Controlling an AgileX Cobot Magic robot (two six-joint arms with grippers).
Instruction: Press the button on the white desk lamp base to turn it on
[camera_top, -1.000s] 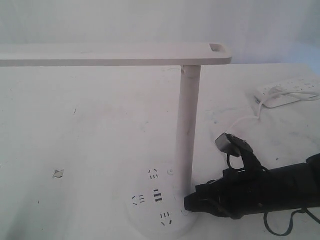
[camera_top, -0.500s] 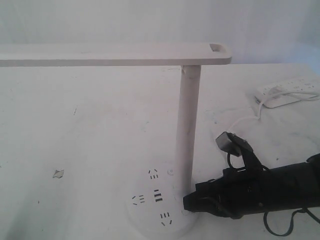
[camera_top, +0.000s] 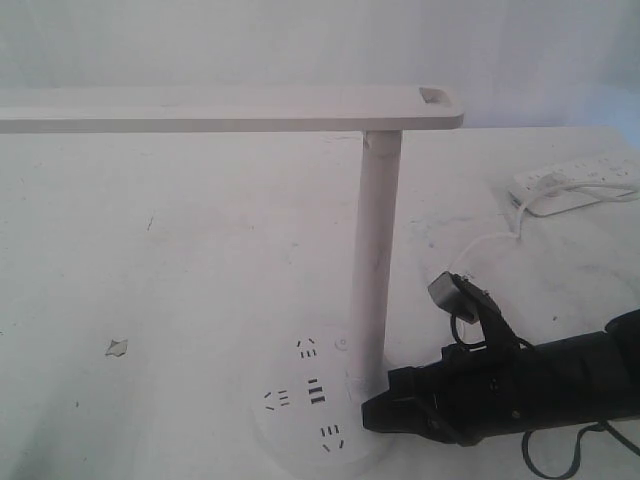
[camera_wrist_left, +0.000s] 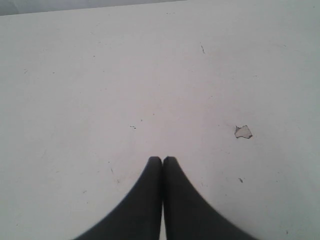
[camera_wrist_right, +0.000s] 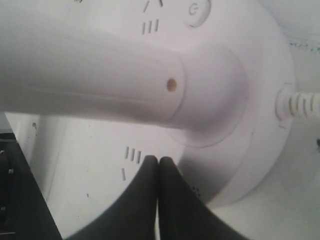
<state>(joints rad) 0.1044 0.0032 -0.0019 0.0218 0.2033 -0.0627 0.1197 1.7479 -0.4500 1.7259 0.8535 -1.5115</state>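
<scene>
Right claw (camera_wrist_right: 159, 160): jaws pressed together with nothing between them. In the exterior view, the right claw (camera_top: 366, 412) reaches in low from the right.
White desk lamp base (camera_top: 300, 452): directly under the claw's tips, which lie over its top near the rim.
Button: hidden beneath the closed tips in both views. Whether the tips touch it cannot be told.
Dotted mark (camera_wrist_right: 194, 190): tiny, on the base top, just beside the claw's fingertips.
Pole (camera_top: 376, 260): upright, rising from the base just beyond the claw's tips. It fills much of the upper left of the right wrist view.
Lamp head (camera_top: 230, 108): long flat bar on top of the pole, well above the claw and stretching away from it.
Second round button (camera_wrist_right: 194, 11): on the far side of the pole from the claw, uncovered.
Socket slots (camera_wrist_right: 132, 155): short dark slits close beside the fingertips. Two more sets and the USB slots (camera_top: 317, 393) lie farther across the base.
Cable (camera_wrist_right: 300, 104): ribbed, entering the base's side wall, off to one side of the claw.
Power strip (camera_top: 575, 185): well behind the right claw, at the far end of the bench (camera_top: 180, 270).
Left claw (camera_wrist_left: 162, 159): jaws closed and empty, over bare bench.
Chip (camera_wrist_left: 243, 132): small flaked patch in the bench surface, near the left claw and apart from it.
</scene>
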